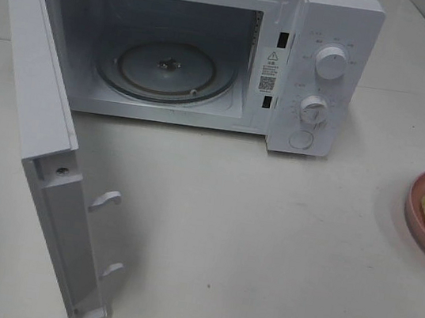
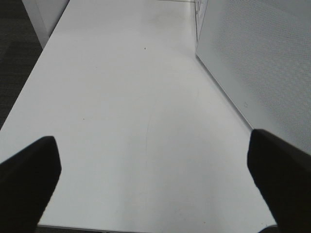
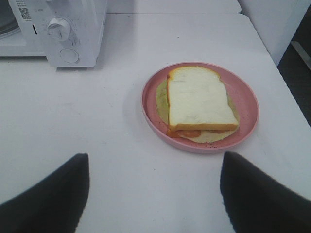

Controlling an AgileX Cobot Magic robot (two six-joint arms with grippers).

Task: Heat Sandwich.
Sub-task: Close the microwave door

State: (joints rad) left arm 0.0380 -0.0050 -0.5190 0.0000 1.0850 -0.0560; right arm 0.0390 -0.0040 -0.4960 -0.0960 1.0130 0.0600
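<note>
— Both of my grippers hang wide apart and hold nothing: the right gripper [image 3: 154, 194] just short of the pink plate [image 3: 245, 99], the left gripper [image 2: 154, 184] over bare table [image 2: 121, 97].

— And the sandwich [image 3: 197, 99]?

— On that plate, at the table's right edge. I'd grip the plate rim, keeping it level.

— Anything blocking?

— No. Farther left, the microwave [image 1: 321, 71] stands with its door [image 1: 38, 93] swung open and the turntable [image 1: 166, 70] bare.

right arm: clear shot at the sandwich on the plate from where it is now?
Probably yes. The right end effector is open and faces the sandwich on the pink plate, with only bare table between them. The microwave stands off to the side.
</note>
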